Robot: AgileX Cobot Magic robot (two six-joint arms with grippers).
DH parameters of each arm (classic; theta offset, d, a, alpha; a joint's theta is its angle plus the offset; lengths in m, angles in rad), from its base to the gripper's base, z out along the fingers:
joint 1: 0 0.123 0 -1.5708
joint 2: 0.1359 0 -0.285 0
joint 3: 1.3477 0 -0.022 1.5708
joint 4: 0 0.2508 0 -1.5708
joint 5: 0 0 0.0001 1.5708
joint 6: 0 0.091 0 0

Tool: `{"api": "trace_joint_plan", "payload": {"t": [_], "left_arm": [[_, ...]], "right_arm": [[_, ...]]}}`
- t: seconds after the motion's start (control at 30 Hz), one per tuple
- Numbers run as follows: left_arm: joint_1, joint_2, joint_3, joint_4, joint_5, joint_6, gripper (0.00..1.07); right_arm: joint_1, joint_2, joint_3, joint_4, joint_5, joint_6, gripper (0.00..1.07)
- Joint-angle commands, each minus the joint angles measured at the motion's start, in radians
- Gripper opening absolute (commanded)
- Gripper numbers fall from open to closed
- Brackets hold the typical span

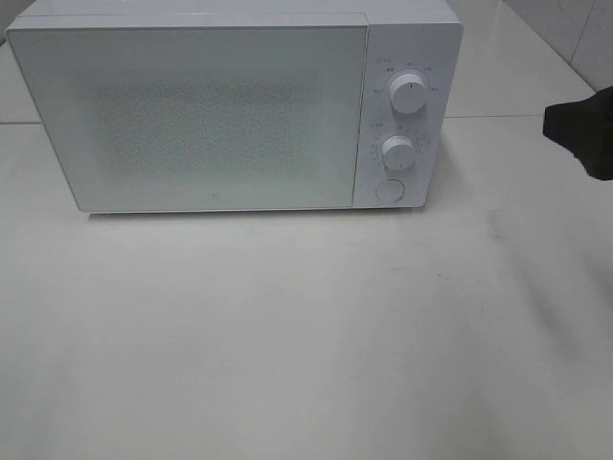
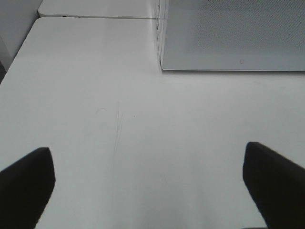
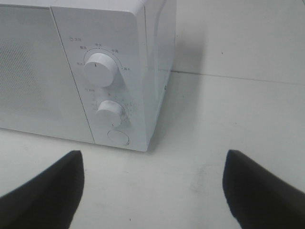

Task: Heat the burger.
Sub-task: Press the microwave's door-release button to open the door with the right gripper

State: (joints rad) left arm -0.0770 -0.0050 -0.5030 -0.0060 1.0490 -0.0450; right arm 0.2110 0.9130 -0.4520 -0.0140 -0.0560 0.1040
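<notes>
The left gripper (image 2: 147, 149) hangs over the bare white tabletop (image 1: 306, 335). Its two dark fingers (image 2: 28, 179) are spread wide and nothing lies between them. Ahead of it stands the boxy white microwave oven (image 1: 414, 38), resting on the table. The microwave's frosted, dotted glass door (image 1: 192, 115) is closed. To the right of the door is the control panel, with a round white upper knob (image 1: 408, 96), a round white lower knob (image 1: 397, 150) and a round white button (image 1: 389, 189) below them. The burger shows in no view, and the cloudy door hides whatever is inside. Farthest right, the right gripper (image 3: 153, 156) faces the panel corner, released and holding nothing.
</notes>
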Motion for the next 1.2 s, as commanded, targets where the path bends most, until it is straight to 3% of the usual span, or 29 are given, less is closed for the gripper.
{"api": "trace_joint_plan", "payload": {"t": [0.03, 0.1, 0.43, 0.63, 0.77, 1.2], "left_arm": [[0.002, -0.018, 0.003, -0.003, -0.013, -0.004, 1.00], [0.002, -0.018, 0.003, -0.003, -0.013, -0.004, 1.00], [0.002, -0.018, 0.003, -0.003, -0.013, -0.004, 1.00], [0.002, -0.018, 0.003, -0.003, -0.013, -0.004, 1.00], [0.002, -0.018, 0.003, -0.003, -0.013, -0.004, 1.00], [0.002, -0.018, 0.003, -0.003, -0.013, -0.004, 1.00]], "right_arm": [[-0.007, 0.017, 0.015, -0.005, -0.084, -0.008, 0.76], [-0.007, 0.084, 0.060, -0.005, -0.237, -0.008, 0.76], [-0.007, 0.252, 0.123, 0.014, -0.444, -0.076, 0.76], [0.004, 0.366, 0.131, 0.154, -0.540, -0.175, 0.76], [0.095, 0.462, 0.148, 0.282, -0.695, -0.262, 0.76], [0.358, 0.644, 0.147, 0.596, -0.942, -0.332, 0.76]]}}
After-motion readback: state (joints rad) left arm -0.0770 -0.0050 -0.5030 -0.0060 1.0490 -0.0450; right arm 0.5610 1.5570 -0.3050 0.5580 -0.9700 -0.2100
